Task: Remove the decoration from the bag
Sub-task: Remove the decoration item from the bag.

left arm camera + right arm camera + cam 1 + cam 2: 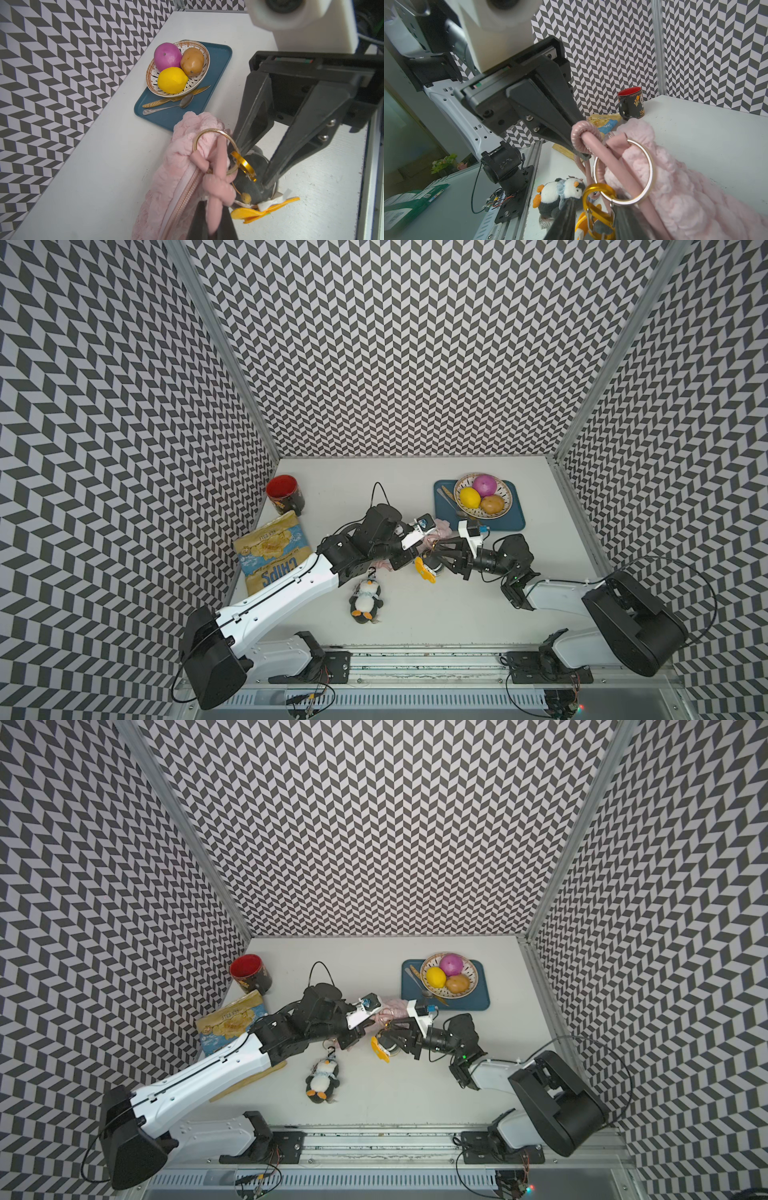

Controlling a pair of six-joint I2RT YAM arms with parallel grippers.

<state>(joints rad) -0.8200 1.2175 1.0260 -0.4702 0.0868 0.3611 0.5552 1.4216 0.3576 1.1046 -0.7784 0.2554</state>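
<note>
The pink bag (180,160) is mid-table, just beside the blue tray (218,62), with a dark plush decoration (251,191) hooked to its ring by a gold carabiner (245,166). The left gripper (581,153) is clamped on the bag's pink cord strap (593,149). The right gripper (252,164) has its jaws apart either side of that carabiner, and I can't tell if they touch it.

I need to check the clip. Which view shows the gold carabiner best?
The right wrist view: the carabiner is close, hooked on the ring of the bag. The left wrist view shows it more edge-on; in both top views it is only a tiny glint.
</note>
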